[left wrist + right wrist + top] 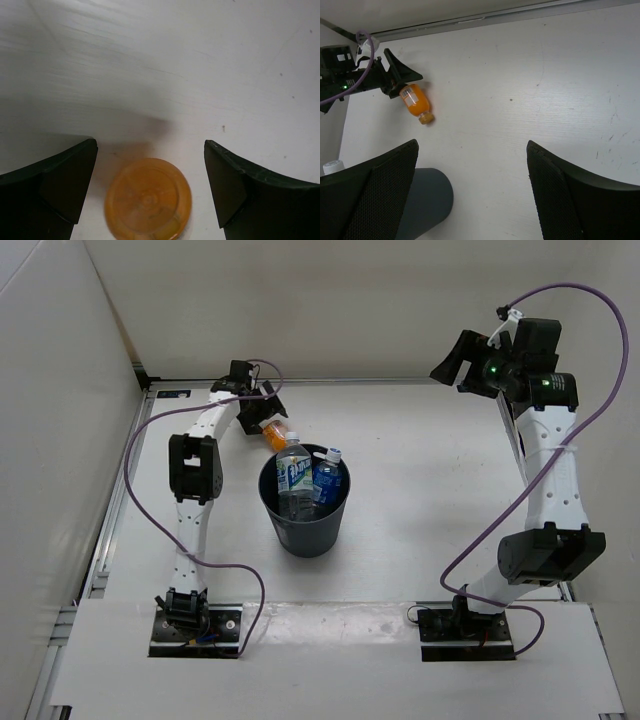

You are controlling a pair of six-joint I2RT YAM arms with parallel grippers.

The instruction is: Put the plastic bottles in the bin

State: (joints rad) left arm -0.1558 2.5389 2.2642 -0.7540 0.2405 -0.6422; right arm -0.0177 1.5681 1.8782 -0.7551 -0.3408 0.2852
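The short orange bottle (pixel 275 433) lies on the table just behind the bin (pixel 305 530). My left gripper (pixel 262 416) is open at the bottle's base. In the left wrist view the orange base (pixel 148 199) sits between the two fingers (pixel 67 182) with a gap on each side. The bin holds the white-blue labelled bottle (pixel 291 472) and the blue-labelled bottle (pixel 328 478), upright. My right gripper (pixel 462 360) is open and empty, high at the far right. Its view shows the orange bottle (pixel 414 101) and the bin's wall (pixel 422 205).
White walls close the table at the left and the back, with a metal rail (pixel 400 381) along the back edge. The left arm's purple cable (pixel 150 440) loops over the table's left side. A white board (pixel 330 660) covers the near edge.
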